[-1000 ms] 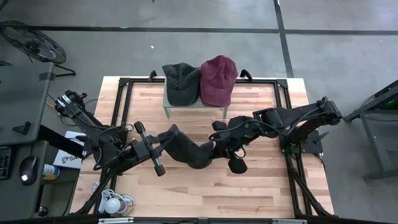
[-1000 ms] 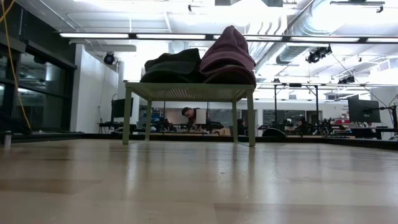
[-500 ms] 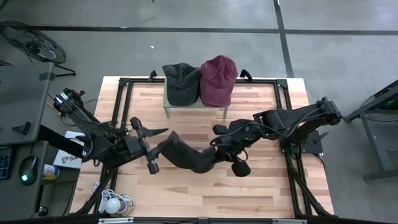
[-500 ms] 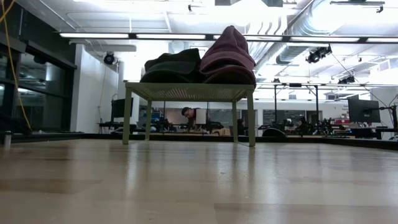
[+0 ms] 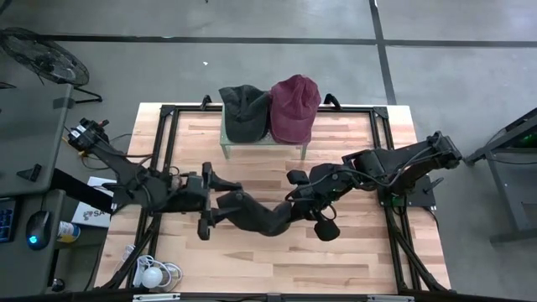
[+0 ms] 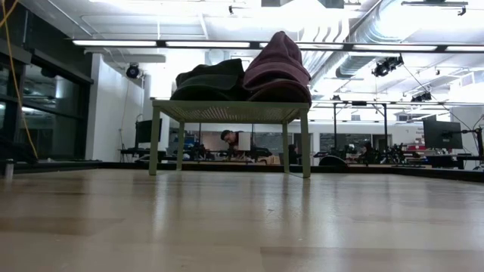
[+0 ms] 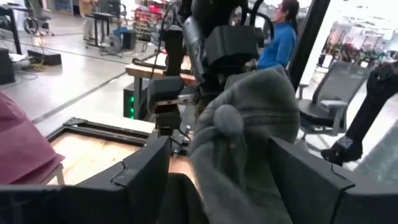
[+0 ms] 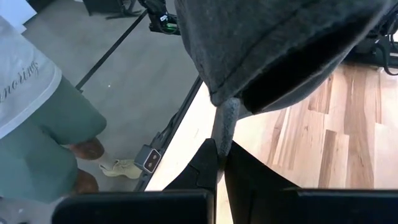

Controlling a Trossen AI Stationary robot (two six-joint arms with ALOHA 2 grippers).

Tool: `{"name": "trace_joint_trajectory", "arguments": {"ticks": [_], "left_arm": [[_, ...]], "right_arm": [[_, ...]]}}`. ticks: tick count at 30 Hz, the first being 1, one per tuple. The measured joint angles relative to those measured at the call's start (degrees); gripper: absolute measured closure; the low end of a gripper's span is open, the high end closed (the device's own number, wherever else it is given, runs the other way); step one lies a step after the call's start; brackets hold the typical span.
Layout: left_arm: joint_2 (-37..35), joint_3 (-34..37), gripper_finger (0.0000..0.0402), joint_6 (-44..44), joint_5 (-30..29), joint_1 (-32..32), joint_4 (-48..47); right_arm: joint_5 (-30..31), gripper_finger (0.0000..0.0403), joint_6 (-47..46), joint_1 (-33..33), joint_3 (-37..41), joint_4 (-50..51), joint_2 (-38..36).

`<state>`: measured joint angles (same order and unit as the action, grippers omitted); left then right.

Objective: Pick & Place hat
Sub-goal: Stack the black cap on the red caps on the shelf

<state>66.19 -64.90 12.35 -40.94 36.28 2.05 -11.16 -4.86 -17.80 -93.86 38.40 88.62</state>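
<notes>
Two grippers share our grey hat [image 5: 256, 216] mid-table: right gripper [image 8: 219, 163] pinches its strap; left gripper [image 5: 220, 201] straddles it, fingers spread.

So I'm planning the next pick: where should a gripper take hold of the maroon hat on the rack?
Probably the brim of the maroon hat, coming from the table's open side. The brim overhangs the green rack toward the arms, while a dark green hat sits tight against the crown's other side.
</notes>
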Motion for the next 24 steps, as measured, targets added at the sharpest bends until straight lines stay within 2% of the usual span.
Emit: {"name": "trace_joint_trajectory", "arguments": {"ticks": [4,8,11,17,18,24], "left_arm": [[-0.06,0.02,0.0144,0.43,1.45,-0.03,1.38],[-0.04,0.02,0.0187,1.32,1.57,0.10,1.45],[-0.04,0.02,0.0239,1.47,1.54,0.10,1.51],[-0.04,0.02,0.0374,1.47,1.13,0.10,1.47],[-0.04,0.02,0.0386,1.43,1.13,0.10,1.48],[-0.04,0.02,0.0397,1.45,0.83,0.10,1.46]], "right_arm": [[0.85,0.0399,0.00,0.00,0.02,0.01,0.00],[1.29,0.0399,-0.02,0.00,0.01,0.03,0.00],[1.74,0.0399,-0.24,0.00,0.01,0.03,0.00],[1.84,0.0399,-0.73,0.02,0.00,0.30,0.00],[2.03,0.0399,-1.04,0.02,0.00,0.36,0.00],[4.93,0.0396,-3.32,0.02,0.01,1.27,0.00]]}}
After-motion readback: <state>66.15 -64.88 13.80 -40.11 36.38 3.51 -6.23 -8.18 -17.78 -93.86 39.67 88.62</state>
